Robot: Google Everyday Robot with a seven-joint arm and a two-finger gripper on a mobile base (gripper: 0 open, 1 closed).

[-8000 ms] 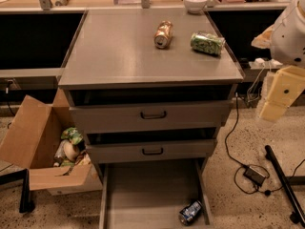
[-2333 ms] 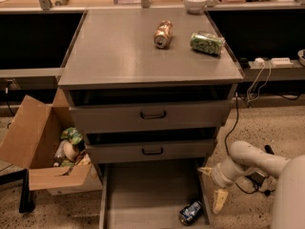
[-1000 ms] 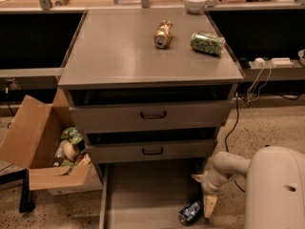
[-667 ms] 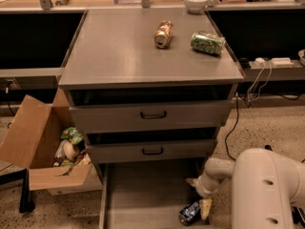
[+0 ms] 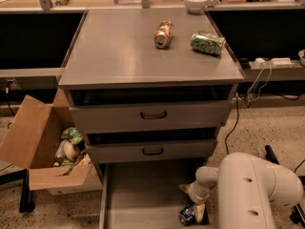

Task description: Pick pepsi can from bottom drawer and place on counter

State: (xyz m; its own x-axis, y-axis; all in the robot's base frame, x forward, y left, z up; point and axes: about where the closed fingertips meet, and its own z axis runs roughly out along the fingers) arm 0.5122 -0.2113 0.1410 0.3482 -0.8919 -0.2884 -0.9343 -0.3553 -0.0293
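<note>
The counter (image 5: 119, 51) tops a cabinet with two closed drawers, the upper drawer (image 5: 143, 114) above the lower drawer (image 5: 152, 150). Toward the counter's back right lie two cans, the left can (image 5: 163, 34) beside the right can (image 5: 208, 43). A bowl (image 5: 196, 2) sits on the counter's back right corner. Below, the bottom drawer (image 5: 138, 199) stands pulled out. The pepsi can (image 5: 187, 216) lies in its front right corner, with the gripper (image 5: 193, 202) at the can, reaching in from the right. A cardboard box (image 5: 28, 137) stands on the floor left of the cabinet.
</note>
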